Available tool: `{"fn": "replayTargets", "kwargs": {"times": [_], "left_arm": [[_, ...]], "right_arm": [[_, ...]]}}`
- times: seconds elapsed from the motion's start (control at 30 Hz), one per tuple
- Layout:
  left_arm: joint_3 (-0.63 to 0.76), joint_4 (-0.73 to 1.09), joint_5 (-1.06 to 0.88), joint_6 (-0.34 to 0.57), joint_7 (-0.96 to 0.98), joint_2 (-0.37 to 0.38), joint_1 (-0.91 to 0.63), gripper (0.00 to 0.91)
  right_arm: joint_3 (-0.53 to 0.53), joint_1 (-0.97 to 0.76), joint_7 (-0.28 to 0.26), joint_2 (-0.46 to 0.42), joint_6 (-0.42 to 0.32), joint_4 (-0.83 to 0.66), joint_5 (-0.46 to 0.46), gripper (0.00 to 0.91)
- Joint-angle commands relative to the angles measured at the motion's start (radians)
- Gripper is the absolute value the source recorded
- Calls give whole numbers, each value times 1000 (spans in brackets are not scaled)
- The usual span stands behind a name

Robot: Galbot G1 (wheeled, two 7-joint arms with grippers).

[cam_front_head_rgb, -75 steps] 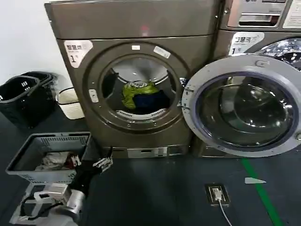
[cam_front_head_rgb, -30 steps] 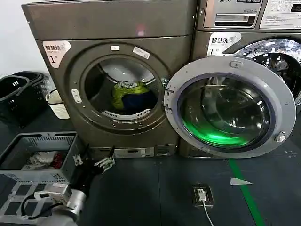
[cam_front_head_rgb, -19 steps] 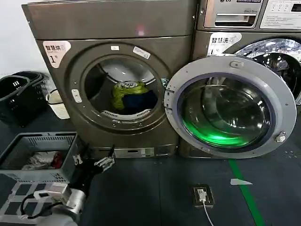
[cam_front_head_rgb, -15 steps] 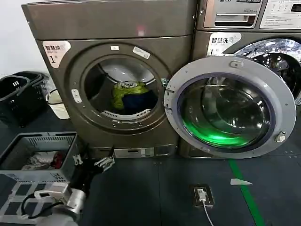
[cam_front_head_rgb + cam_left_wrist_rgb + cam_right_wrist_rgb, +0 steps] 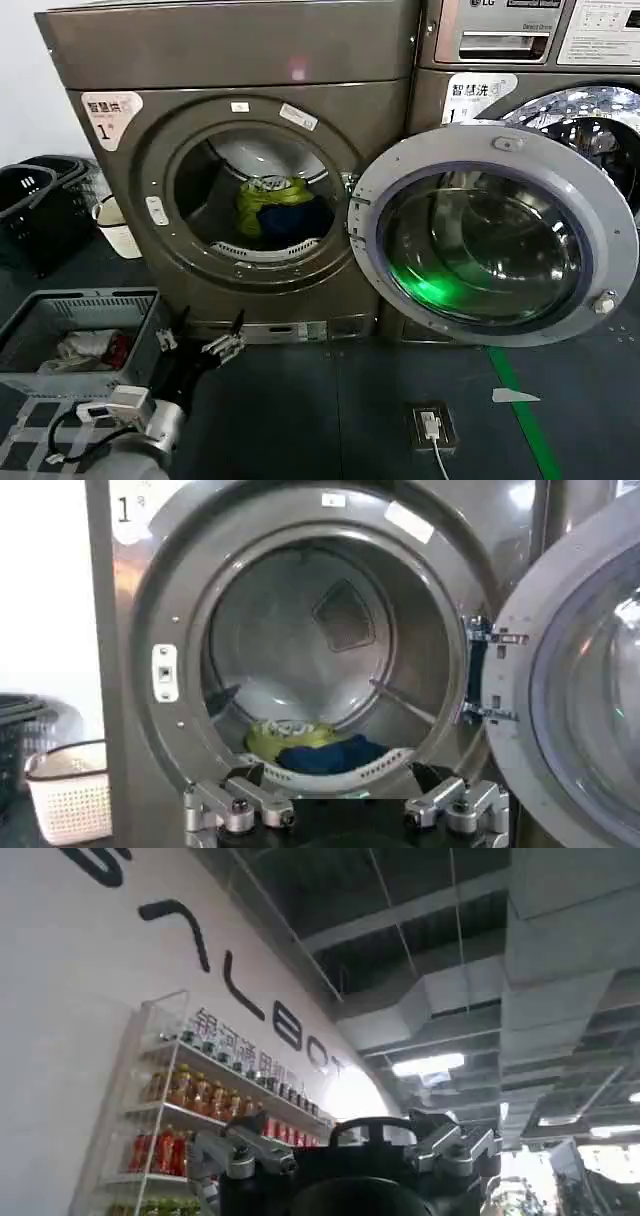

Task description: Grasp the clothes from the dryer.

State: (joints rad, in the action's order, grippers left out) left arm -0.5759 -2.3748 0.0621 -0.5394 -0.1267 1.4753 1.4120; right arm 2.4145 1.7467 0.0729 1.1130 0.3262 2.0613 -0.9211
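Note:
The dryer (image 5: 140,60) is a big bronze-grey machine with a "1" sticker, and its silver-rimmed glass door (image 5: 495,235) is swung open to the right. The clothes lie low in the drum: a yellow-green garment (image 5: 262,195) with a dark navy one (image 5: 300,215) beside it. The left wrist view looks straight into the drum at the yellow-green garment (image 5: 285,738) and the navy one (image 5: 335,755). My left gripper (image 5: 225,342) is held open and level in front of the porthole, well short of the clothes; its fingers (image 5: 240,810) hold nothing. My right gripper (image 5: 345,1148) points up at the ceiling, open and empty.
A grey basket (image 5: 135,300) with white and red cloths stands on the floor at the left. Black baskets (image 5: 30,195) and a white one (image 5: 110,228) sit beside the dryer. The LG machine (image 5: 520,50) stands behind the open door. A floor socket (image 5: 430,425) and green line (image 5: 520,410) mark the dark floor.
The dryer has slid left and grown a little larger in the head view. My left gripper keeps its place in front of the machine. The clothes have not moved.

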Motion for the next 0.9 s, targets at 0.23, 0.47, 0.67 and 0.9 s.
{"fn": "replayTargets", "kwargs": {"times": [0.23, 0.47, 0.67, 0.9], "left_arm": [[-1, -7, -1, 1, 0, -2, 5, 907], [-2, -2, -1, 1, -2, 2, 1, 907], [-3, -2, -2, 0, -3, 4, 1, 907], [-2, -3, -1, 0, -4, 5, 0, 907]], "right_arm": [[2, -4, -7, 2, 12, 0, -2, 907], [4, -6, -9, 2, 13, -2, 0, 907], [3, -7, 11, -1, 3, -5, -16, 907], [6, -7, 15, -1, 0, -7, -21, 907]]}}
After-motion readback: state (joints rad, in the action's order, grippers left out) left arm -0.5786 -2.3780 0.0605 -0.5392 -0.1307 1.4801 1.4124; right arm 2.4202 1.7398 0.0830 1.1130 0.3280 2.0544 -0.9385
